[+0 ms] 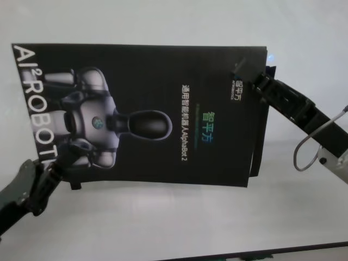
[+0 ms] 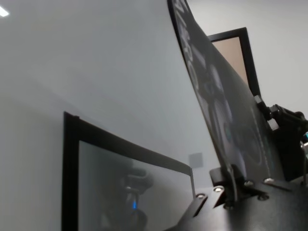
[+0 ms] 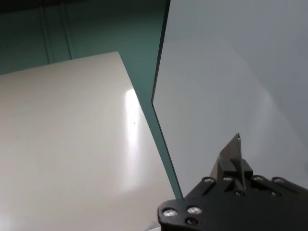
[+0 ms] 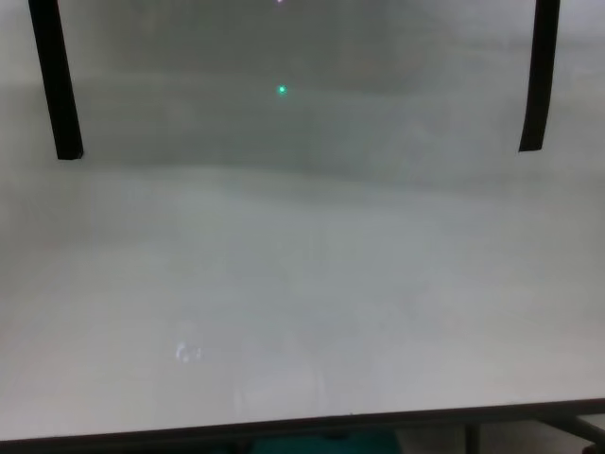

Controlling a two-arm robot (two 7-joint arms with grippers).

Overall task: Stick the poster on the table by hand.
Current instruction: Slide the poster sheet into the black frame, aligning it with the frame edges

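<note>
The poster [image 1: 157,114] hangs above the table [image 1: 179,223], held between both arms. The left gripper [image 1: 64,175] is clamped on its lower left corner, and the right gripper [image 1: 251,76] is clamped on its upper right corner

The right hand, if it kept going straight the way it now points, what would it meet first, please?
The right hand points up-left in the head view and grips the poster at its corner, so it would press further onto the poster; the table lies beyond, though depth is unclear.
</note>
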